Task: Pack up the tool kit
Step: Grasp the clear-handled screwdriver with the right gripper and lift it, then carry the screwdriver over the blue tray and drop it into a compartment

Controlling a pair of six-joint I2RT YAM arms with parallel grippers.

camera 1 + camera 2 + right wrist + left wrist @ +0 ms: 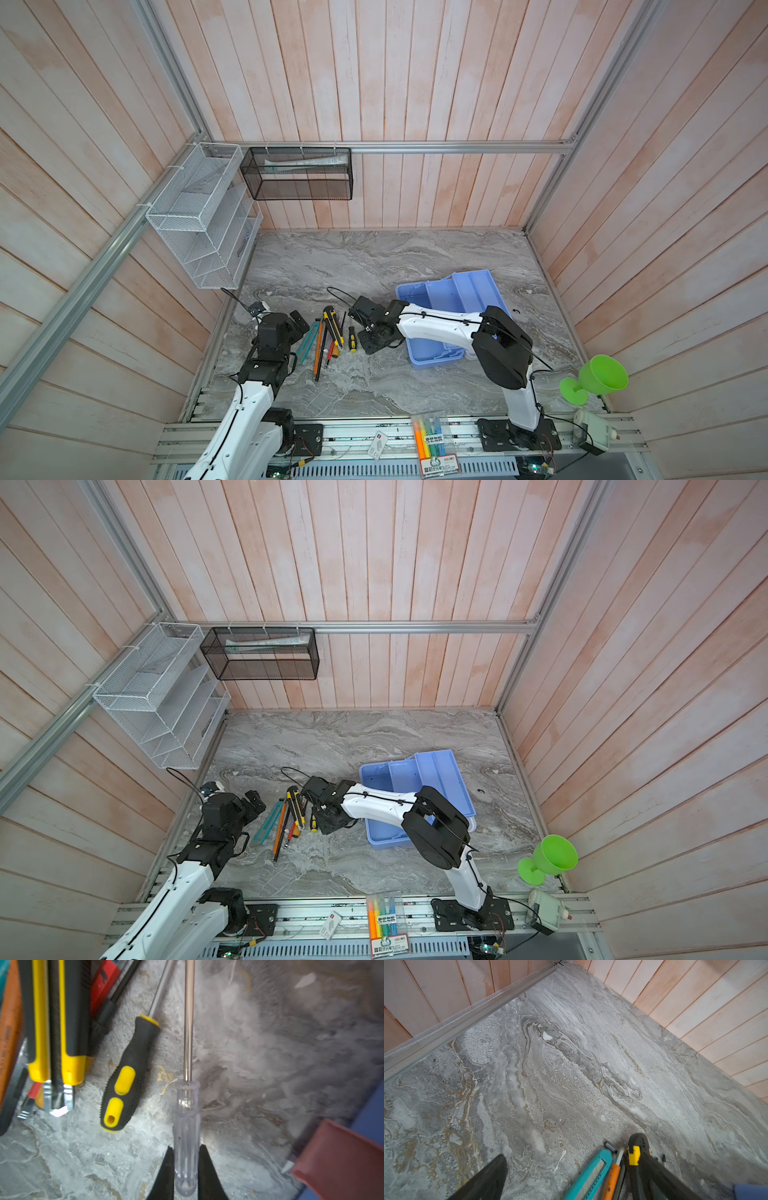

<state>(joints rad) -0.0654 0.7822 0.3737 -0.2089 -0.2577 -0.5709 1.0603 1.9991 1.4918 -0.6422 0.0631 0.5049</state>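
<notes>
The left hand (569, 1147) is hovering at the left of the tabletop (374, 266), its fingers standing wide apart and holding nothing. Just beside it the tools are lying in a loose bundle, with their long axes running roughly from the front rail toward the back wall. They are a teal cutter (307, 343), an orange tool (318, 349), a knife (332, 326) and a yellow-black screwdriver (352, 338) (handle nearer the front). The right hand (187, 1147) is clamping the butt of a clear screwdriver (187, 1118). Its steel shaft is pointing straight away from the fingers, nearly parallel to the yellow-black one and apart from it. I cannot tell whether it is lifted. Rightmost, the blue base (434, 363) is sitting open, with a tray (478, 286) resting at its far end.
</notes>
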